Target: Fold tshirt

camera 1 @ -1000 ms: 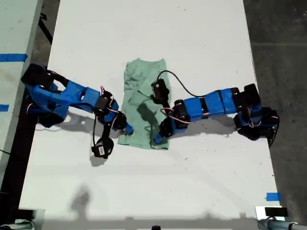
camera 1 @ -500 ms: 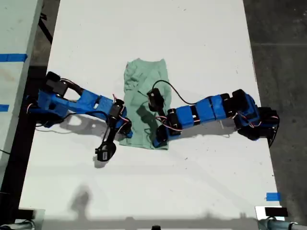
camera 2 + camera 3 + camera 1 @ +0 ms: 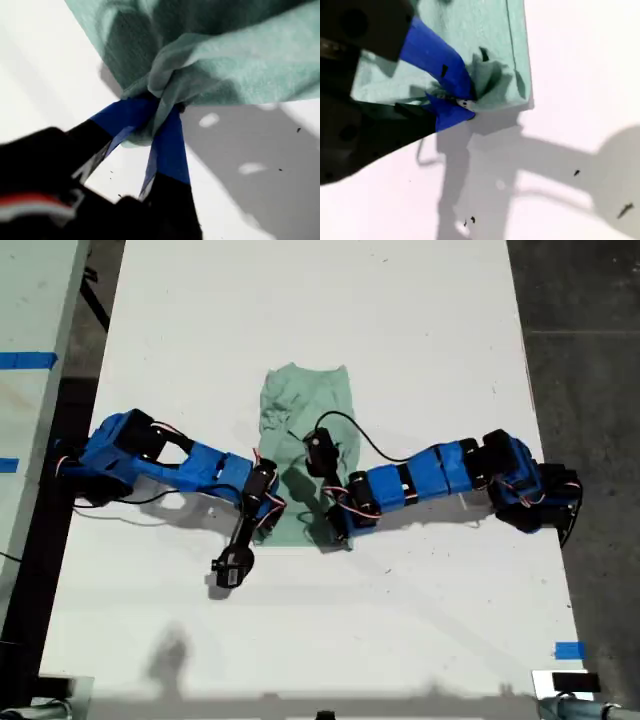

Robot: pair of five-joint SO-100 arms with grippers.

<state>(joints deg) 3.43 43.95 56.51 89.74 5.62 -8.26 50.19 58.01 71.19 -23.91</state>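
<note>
You worked on a wide white table [image 3: 400,320] with dark floor [image 3: 580,300] on the exterior view's right. The tshirt [image 3: 305,410], pale mint and wrinkled, lay near the table's middle as a narrow band, its long axis running from the exterior view's top to its bottom; I could not tell which end was the collar. You had my first gripper [image 3: 162,102] clenched on bunched cloth and my second gripper [image 3: 462,102] pinching a corner.
</note>
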